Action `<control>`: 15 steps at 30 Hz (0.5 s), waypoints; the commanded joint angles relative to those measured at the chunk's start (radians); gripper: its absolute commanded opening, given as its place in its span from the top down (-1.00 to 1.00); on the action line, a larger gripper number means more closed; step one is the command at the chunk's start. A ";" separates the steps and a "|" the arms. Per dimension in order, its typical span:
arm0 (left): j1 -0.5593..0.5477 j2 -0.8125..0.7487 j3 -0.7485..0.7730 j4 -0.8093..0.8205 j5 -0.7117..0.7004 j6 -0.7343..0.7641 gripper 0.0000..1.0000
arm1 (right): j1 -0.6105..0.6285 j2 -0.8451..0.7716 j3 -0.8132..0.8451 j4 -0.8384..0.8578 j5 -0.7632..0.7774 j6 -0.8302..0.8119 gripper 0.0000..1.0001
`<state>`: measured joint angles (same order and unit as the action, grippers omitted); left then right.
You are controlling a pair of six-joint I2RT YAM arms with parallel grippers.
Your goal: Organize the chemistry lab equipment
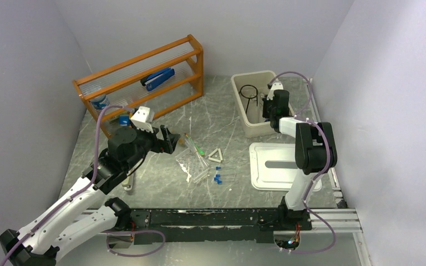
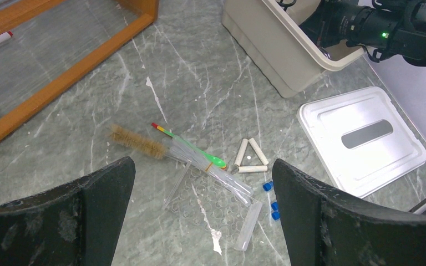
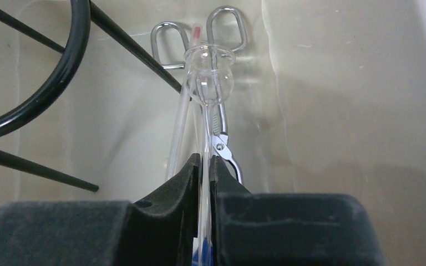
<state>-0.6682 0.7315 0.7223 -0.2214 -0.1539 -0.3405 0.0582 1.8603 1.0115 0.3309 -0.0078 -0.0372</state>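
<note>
My right gripper (image 3: 205,160) is down inside the beige bin (image 1: 238,83) and shut on a clear blue-capped tube (image 3: 209,72) that points at the bin's far wall. Metal tweezers (image 3: 222,138), a thin rod (image 3: 184,111) and the black wire ring stand (image 3: 72,66) lie in the bin beside it. My left gripper (image 2: 202,166) hangs open above the table, beside a clear plastic bag. The white triangle (image 2: 249,158), a brush (image 2: 138,142), a green-tipped rod (image 2: 213,160) and loose blue-capped tubes (image 2: 269,187) lie around the bag.
The bin's white lid (image 1: 266,177) lies flat on the table right of the loose items. A wooden shelf (image 1: 138,61) with a blue stapler (image 1: 158,79) on it stands at the back left. Grey walls close in on both sides.
</note>
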 commanded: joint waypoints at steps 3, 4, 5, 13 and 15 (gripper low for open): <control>0.005 0.010 0.002 0.013 -0.018 -0.002 -0.94 | -0.015 0.036 0.039 -0.050 -0.016 0.028 0.62; 0.005 0.012 0.003 0.013 -0.015 -0.002 -0.94 | -0.015 0.038 0.062 -0.084 -0.011 0.034 0.59; 0.005 0.015 0.003 0.013 -0.016 -0.002 -0.94 | -0.015 0.042 0.088 -0.144 0.000 0.035 0.57; 0.005 0.022 0.006 0.019 -0.013 -0.002 -0.94 | -0.014 -0.029 0.143 -0.270 0.032 0.076 0.34; 0.006 0.021 0.006 0.016 -0.015 0.000 -0.94 | -0.014 -0.061 0.146 -0.291 0.045 0.087 0.26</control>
<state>-0.6682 0.7559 0.7223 -0.2211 -0.1543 -0.3405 0.0532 1.8755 1.1351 0.1139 -0.0025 0.0166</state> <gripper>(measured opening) 0.971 0.339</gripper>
